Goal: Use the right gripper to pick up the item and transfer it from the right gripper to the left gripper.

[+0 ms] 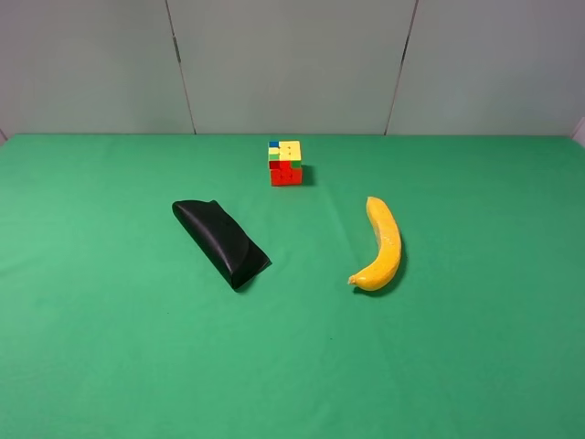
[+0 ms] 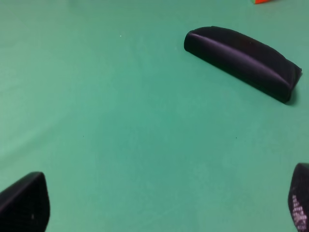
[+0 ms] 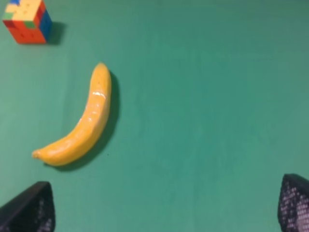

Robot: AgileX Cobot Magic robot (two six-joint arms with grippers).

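While the banana (image 1: 382, 245) is lying on the green cloth (image 1: 110, 366), right of the black case (image 1: 221, 242) and apart from the puzzle cube (image 1: 285, 163), the right gripper (image 3: 161, 208) and the left gripper (image 2: 161, 208) are hovering with claws spread wide, gripping nothing.

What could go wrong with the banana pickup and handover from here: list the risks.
1. The banana is curved and smooth, lying flat on the green cloth; the right gripper, jaws wide open, might roll it or slip off if it closes off-centre.
2. A grip at mid-length may leave the left gripper little free banana to take.
3. The black case lies on the left gripper's side and could get bumped as that gripper comes in.
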